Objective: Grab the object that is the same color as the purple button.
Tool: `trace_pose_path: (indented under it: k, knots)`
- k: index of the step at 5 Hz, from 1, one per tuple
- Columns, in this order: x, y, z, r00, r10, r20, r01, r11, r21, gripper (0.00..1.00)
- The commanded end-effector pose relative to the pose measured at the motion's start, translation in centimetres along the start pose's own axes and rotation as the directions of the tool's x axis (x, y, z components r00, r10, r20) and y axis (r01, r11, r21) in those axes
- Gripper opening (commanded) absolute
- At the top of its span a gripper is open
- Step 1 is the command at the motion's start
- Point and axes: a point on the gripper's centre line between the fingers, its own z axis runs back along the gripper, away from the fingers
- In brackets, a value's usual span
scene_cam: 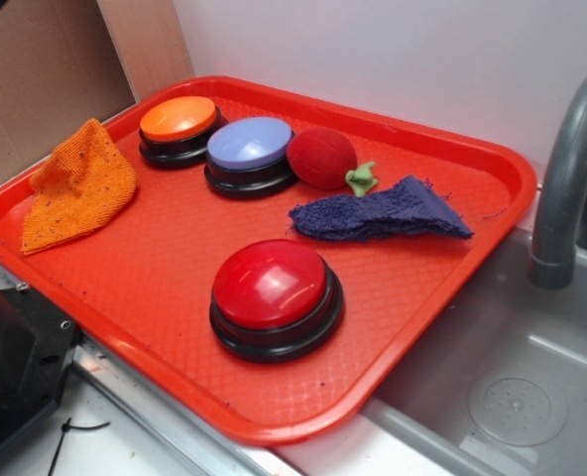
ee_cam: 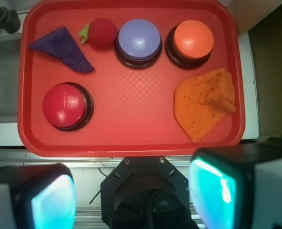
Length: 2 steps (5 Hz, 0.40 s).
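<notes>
Gripper (ee_cam: 134, 195) spread wide, nothing between the pads (ee_cam: 53, 202), hanging high over the near edge of the tray (ee_cam: 131, 145). Up high, likely to look down on everything first. Not yet close to anything.

Purple button (ee_cam: 139, 40) in the back row, between the orange button (ee_cam: 193, 40) and the red ball (ee_cam: 102, 32). Right by the ball, maybe touching.

Same color as that button: the rag (ee_cam: 62, 47). Lying flat in the far corner of the tray, near the tap (scene_cam: 571, 188), just beside the ball's green leaf (scene_cam: 362, 178). Well apart from the red button (ee_cam: 65, 106) and the orange cloth (ee_cam: 205, 102).

Shaped like a long wedge. From the wrist view, long side slanting from upper left down to lower right, sharp tip toward the middle of the tray. Best pinched across the narrow way, probably.
</notes>
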Motion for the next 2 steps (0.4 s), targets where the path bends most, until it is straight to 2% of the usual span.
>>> trace_pose_path:
  k: [1, 2]
  knots:
    - [0.0, 0.0, 0.0, 1.000, 0.000, 0.000, 0.000, 1.000, 0.000, 1.00]
    - [1.9, -0.4, -1.0, 0.996, -0.082, 0.016, 0.082, 0.997, 0.015, 1.00]
